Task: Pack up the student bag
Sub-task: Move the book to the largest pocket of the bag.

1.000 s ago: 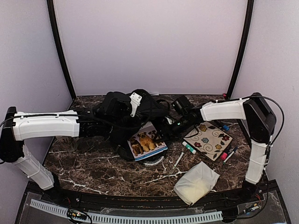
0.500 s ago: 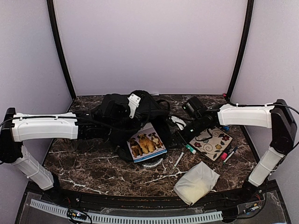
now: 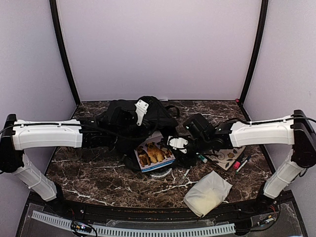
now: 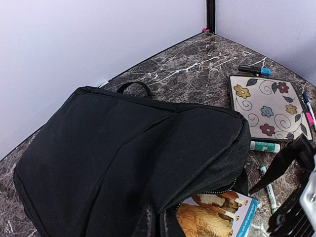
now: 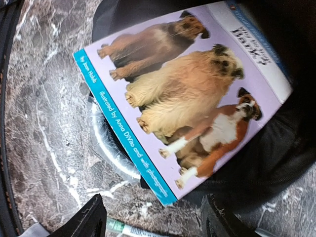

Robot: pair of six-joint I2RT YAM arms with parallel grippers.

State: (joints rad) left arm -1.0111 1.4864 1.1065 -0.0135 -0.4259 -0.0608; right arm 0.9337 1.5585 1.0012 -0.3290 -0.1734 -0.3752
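Note:
The student bag (image 3: pixel 148 116) is a black backpack lying at the back middle of the table; it fills the left wrist view (image 4: pixel 123 158). A dog picture book (image 3: pixel 154 153) sticks halfway out of its open zipper, and it also shows in the left wrist view (image 4: pixel 217 217) and the right wrist view (image 5: pixel 187 94). My left gripper (image 3: pixel 129 118) is buried in the bag's top fabric and holds the flap up; its fingertips show at the bottom middle of the left wrist view, closed on the fabric. My right gripper (image 5: pixel 154 200) is open and empty, its fingers (image 5: pixel 94 217) straddling the book's near corner just above the table.
A floral notebook (image 4: pixel 269 111) lies right of the bag, partly under my right arm. Markers (image 4: pixel 264 146) and pens (image 3: pixel 240 163) are scattered near it. A white pouch (image 3: pixel 207 192) sits at the front right. A clear plastic piece (image 5: pixel 106 148) lies under the book.
My right arm has swung from the back right down and left to the book's near corner. The left arm and the bag have stayed put.

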